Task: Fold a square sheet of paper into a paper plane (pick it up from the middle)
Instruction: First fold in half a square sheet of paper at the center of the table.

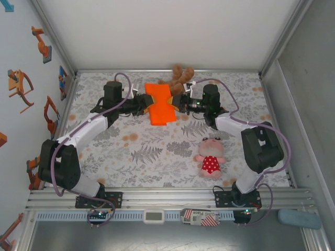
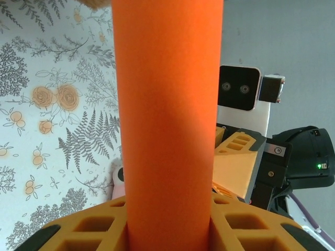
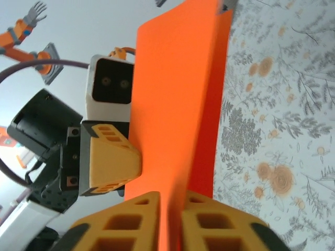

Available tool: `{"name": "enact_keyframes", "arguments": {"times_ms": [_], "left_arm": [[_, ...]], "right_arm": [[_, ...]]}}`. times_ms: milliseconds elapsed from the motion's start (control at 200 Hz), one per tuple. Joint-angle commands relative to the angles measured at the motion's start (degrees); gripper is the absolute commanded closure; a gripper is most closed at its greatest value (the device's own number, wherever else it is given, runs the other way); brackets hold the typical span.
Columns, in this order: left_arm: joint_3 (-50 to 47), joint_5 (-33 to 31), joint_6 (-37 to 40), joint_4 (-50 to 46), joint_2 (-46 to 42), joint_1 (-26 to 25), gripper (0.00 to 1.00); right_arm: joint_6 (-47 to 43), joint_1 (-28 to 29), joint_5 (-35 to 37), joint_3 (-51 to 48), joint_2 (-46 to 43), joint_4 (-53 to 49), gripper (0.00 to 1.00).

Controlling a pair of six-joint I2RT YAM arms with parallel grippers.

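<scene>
My left gripper [image 1: 142, 103] and right gripper [image 1: 178, 103] each pinched the thin bright orange square sheet of paper [image 1: 159, 104], upper centre of the top view; pulling apart could have torn it.

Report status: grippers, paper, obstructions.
Left gripper shut on paper. Right gripper shut on paper. Paper folded, held between both. Bear close behind.

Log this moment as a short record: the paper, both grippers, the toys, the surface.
paper: orange paper, looks partly folded, held between both grippers at the far middle
left gripper: shut on the paper's left side
right gripper: shut on the paper's right side
brown plush bear: just beyond the paper's far right corner
pink doll: lying near right, apart from the paper
surface: leaf-and-flower patterned cloth
</scene>
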Motion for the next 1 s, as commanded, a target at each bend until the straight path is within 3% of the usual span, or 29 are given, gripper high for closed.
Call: {"name": "enact_keyframes", "arguments": {"times_ms": [0, 115, 195, 326, 531, 716, 906, 992], "left_arm": [[-1.0, 1.5, 1.7, -0.5, 1.0, 0.2, 0.65], [-1.4, 1.2, 1.8, -1.0, 1.2, 0.2, 0.59], [-1.9, -0.1, 2.0, -1.8, 1.2, 0.2, 0.51], [-2.4, -6.0, 3.9, -6.0, -0.4, 0.2, 0.21], [-6.1, -17.9, 6.5, -10.6, -5.4, 0.6, 0.0], [-10.9, -20.8, 4.5, -6.8, -7.9, 0.7, 0.04], [-15.3, -20.0, 0.9, -1.2, -7.1, 0.7, 0.04], [-16.5, -19.3, -0.1, 0.7, -6.1, 0.6, 0.04]], "right_arm": [[-8.2, -0.3, 1.9, 2.6, -3.7, -11.0, 0.92], [-13.5, -0.3, 4.8, 3.3, -6.4, -19.2, 1.0], [-15.1, -0.3, 6.2, 3.5, -7.6, -22.6, 1.0], [-17.8, -1.1, 9.3, 4.0, -10.0, -29.0, 1.0], [-28.1, -3.9, 17.4, 8.6, -15.5, -48.7, 1.0], [-32.8, -3.7, 21.9, 14.4, -15.8, -61.1, 1.0], [-29.8, 1.7, 25.7, 15.5, -10.6, -61.5, 1.0], [-26.3, 4.5, 25.8, 14.2, -7.3, -56.8, 1.0]]}}
